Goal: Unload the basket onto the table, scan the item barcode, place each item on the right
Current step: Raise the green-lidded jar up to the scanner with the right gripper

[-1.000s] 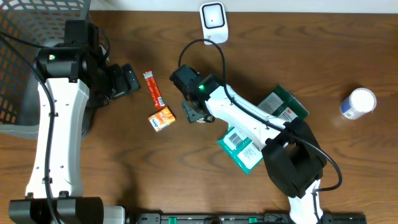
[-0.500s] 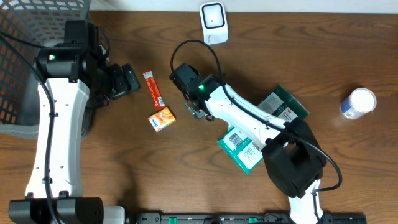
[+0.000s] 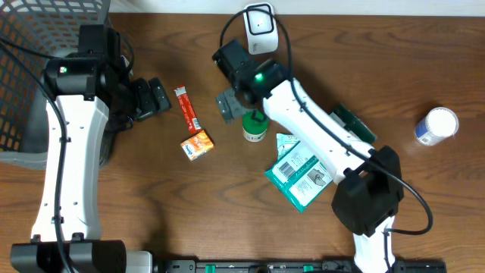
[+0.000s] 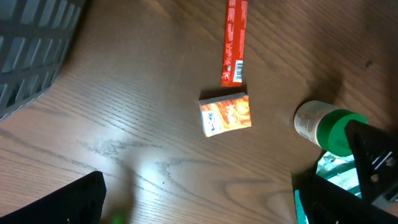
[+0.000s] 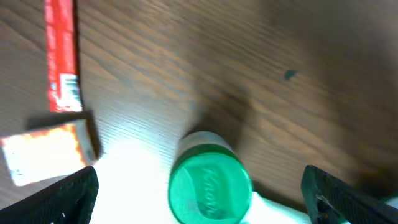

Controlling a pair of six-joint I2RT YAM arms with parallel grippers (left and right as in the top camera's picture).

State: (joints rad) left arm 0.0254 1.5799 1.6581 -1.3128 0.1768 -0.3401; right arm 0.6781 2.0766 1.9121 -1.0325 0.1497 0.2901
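Observation:
A white barcode scanner point(image 3: 260, 26) stands at the table's far edge. A small white bottle with a green cap point(image 3: 255, 127) stands upright on the table, free of any grip. My right gripper point(image 3: 229, 104) hovers open just left of and above it; in the right wrist view the green cap point(image 5: 210, 186) lies between and below the spread fingers point(image 5: 68, 198), untouched. My left gripper point(image 3: 155, 97) is open and empty at the left, near a red snack bar point(image 3: 186, 108) and a small orange box point(image 3: 197, 144).
A green pouch with a barcode label point(image 3: 299, 176) lies under the right arm, a dark green package point(image 3: 355, 121) beyond it. A white bottle point(image 3: 437, 125) sits at the far right. A black mesh basket point(image 3: 34, 45) fills the back left corner.
The right gripper has opened, let go of the green-capped bottle and lifted away toward the scanner; the bottle now stands uncovered. The left arm has not moved.

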